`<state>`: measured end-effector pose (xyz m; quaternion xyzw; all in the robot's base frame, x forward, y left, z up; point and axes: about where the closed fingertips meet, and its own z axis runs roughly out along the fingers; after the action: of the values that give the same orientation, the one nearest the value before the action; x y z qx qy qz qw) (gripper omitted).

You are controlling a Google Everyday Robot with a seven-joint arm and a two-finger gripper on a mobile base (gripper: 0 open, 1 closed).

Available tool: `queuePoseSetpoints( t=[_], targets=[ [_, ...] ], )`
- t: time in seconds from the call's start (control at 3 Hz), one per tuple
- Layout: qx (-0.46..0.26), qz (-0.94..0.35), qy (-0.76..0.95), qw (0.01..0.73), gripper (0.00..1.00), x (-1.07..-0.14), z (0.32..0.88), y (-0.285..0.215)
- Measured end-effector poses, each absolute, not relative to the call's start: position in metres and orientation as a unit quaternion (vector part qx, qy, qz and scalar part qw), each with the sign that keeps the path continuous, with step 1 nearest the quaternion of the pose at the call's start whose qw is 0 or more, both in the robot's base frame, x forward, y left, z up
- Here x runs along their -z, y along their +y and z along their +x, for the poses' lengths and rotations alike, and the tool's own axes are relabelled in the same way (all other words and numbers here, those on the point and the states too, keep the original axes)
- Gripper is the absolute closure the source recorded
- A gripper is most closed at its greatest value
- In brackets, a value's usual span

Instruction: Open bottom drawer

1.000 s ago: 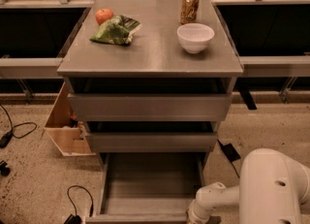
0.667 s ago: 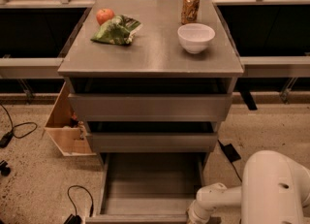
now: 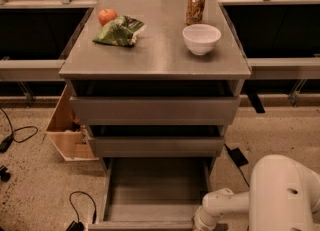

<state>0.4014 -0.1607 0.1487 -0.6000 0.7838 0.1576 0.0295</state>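
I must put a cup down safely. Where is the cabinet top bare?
Bare: front half of cabinet top, and the strip between green bag and bowl. Crowded: back corners with apple, can. The tool sits low beside bottom drawer.

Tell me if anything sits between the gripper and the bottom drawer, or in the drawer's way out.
Nothing visible does. The gripper is at the front right corner of the bottom drawer, which stands pulled far out. A black cable lies on the floor to its left, not in front. The floor ahead is out of view.
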Motion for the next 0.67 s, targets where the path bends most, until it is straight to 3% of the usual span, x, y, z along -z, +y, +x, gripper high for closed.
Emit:
queuePoseSetpoints(
  t=[0.67],
  targets=[
    [-0.158,-0.6,0.784,0.029,0.34,-0.1487,0.4013,-0.1607]
  ],
)
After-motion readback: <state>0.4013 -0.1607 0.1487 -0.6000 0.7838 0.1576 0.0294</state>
